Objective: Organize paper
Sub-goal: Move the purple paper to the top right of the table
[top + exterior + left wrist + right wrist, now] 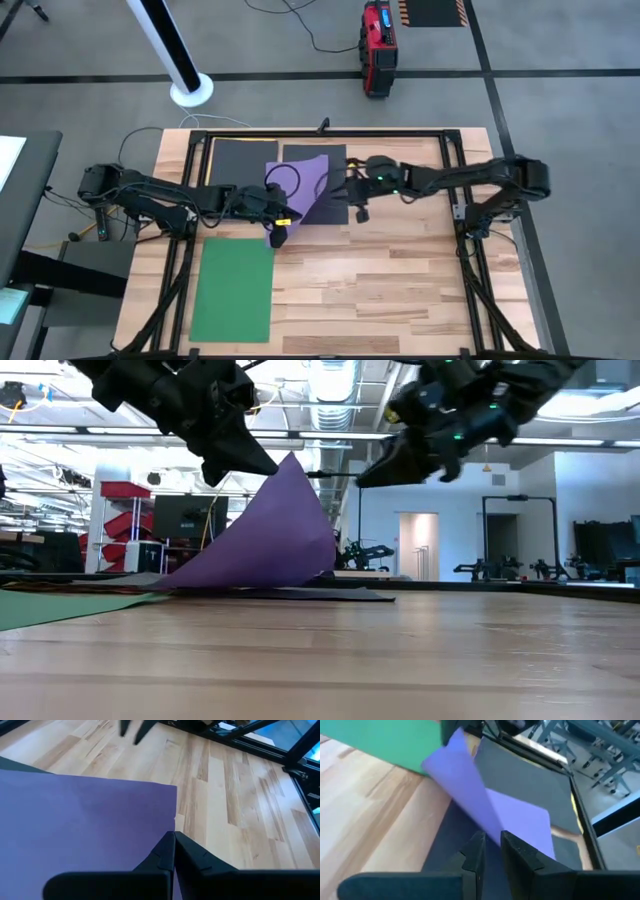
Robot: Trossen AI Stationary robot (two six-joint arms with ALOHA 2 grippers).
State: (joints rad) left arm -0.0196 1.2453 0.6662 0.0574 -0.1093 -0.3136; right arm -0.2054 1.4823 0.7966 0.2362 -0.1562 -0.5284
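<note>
1. The purple sheet [312, 188] is thin, matte and smooth. It lies near the table's far middle, partly over dark grey sheets [245, 160], with one corner lifted so that it bows into a tent shape in the low view [270, 535].
2. The left gripper [277, 222] pinches that raised corner. In the left wrist view its two dark, wedge-shaped fingers [162, 857] are pressed together on the purple sheet's edge [85, 820].
3. The right gripper [360, 205] hovers just beside the purple sheet's other side, above a dark grey sheet. In the right wrist view its blunt, dark fingers [515, 855] stand a narrow gap apart with nothing between them, while the purple sheet [485, 805] curves ahead of them.
4. A green sheet [234, 288] lies flat on the near left of the pale, plank-grained wooden tabletop [400, 290], apart from the others. Its edges are straight and its surface plain.
5. The dark grey sheets lie flat, side by side, along the table's far edge inside a black metal frame [330, 133].
</note>
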